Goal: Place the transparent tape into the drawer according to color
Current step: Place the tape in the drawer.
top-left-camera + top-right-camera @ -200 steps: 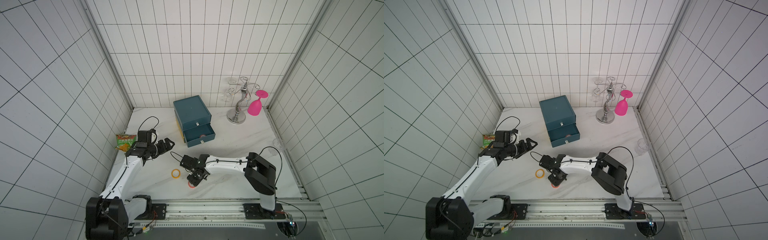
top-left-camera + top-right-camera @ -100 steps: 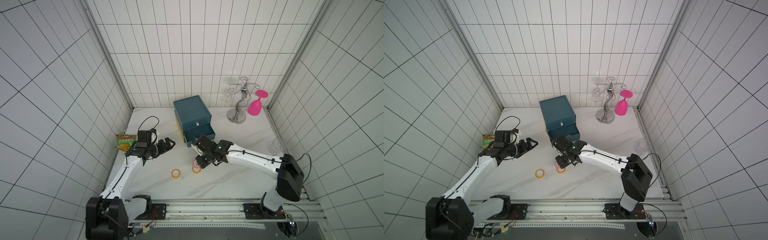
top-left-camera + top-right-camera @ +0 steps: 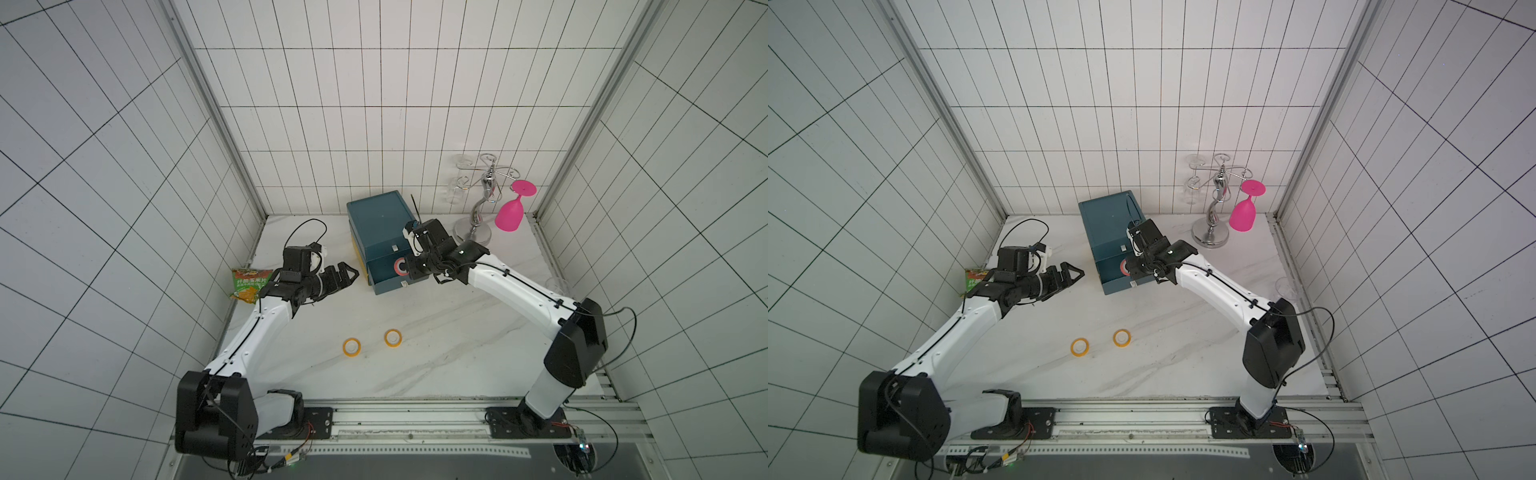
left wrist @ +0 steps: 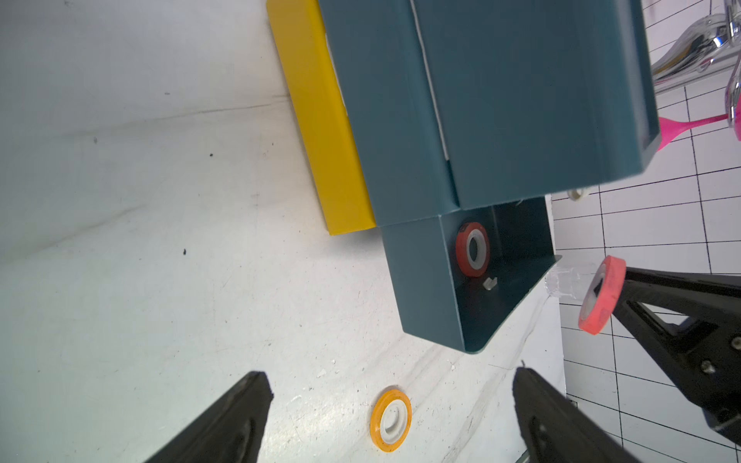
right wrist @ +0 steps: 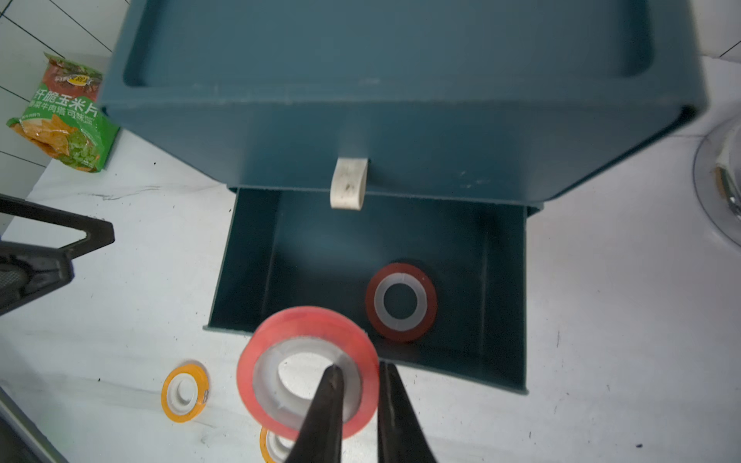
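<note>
Top views: the left gripper (image 3: 348, 273) is hovering wide open beside the drawer (image 3: 380, 220); the right gripper (image 3: 409, 268) is hanging over its pulled-out tray (image 3: 388, 284); two orange-yellow rolls (image 3: 351, 346) (image 3: 392, 338) are lying on the table (image 3: 457, 353).
Left wrist: a red roll (image 4: 472, 249) is lying flat inside the open tray.
Right wrist: the jaws are pinching a second red roll (image 5: 308, 320), one finger through its core, over the tray's front edge.

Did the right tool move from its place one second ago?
Yes. The right tool went from near the yellow rolls back to the open drawer, carrying a red roll.
</note>
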Controlling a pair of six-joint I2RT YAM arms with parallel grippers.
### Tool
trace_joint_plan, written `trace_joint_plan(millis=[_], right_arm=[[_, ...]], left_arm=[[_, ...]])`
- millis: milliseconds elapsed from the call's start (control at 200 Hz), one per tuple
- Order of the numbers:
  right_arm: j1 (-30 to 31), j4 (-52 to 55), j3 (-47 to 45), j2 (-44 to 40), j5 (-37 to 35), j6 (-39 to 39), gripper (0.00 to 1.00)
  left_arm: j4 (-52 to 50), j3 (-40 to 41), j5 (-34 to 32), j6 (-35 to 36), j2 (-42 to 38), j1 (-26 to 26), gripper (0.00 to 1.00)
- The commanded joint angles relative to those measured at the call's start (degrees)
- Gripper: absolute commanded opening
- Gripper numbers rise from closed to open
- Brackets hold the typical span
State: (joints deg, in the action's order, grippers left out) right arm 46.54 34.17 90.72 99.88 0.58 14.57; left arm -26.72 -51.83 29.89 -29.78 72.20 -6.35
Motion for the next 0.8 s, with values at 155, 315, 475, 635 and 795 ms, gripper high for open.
trace_joint_plan(millis=[155,315,475,635,795], right_arm=[[-1.59,-0.5,5.94,6.18,-0.67,-1.91,0.0],[-1.55,-0.77,6.05,7.6,-0.58,-1.82,0.14],[-1.54,-1.84,4.39,6.41,-0.58,-1.66,0.41],[-1.54,-3.55,0.72,2.29,-0.26,-0.97,0.49],[-1.54,-5.74,-5.79,-3.7,2.98,0.68,0.56]], left_arm=[[2.74,-5.33,0.43,0.0,3.67,-0.45,0.98],[3.65,-9.26,0.29,-0.14,6.41,-0.9,0.98],[3.65,-15.14,-1.07,0.31,10.49,-2.73,0.98],[2.4,-21.66,-3.87,1.41,14.8,-4.42,0.98],[1.92,-25.91,-7.07,2.31,18.36,-5.71,0.98]])
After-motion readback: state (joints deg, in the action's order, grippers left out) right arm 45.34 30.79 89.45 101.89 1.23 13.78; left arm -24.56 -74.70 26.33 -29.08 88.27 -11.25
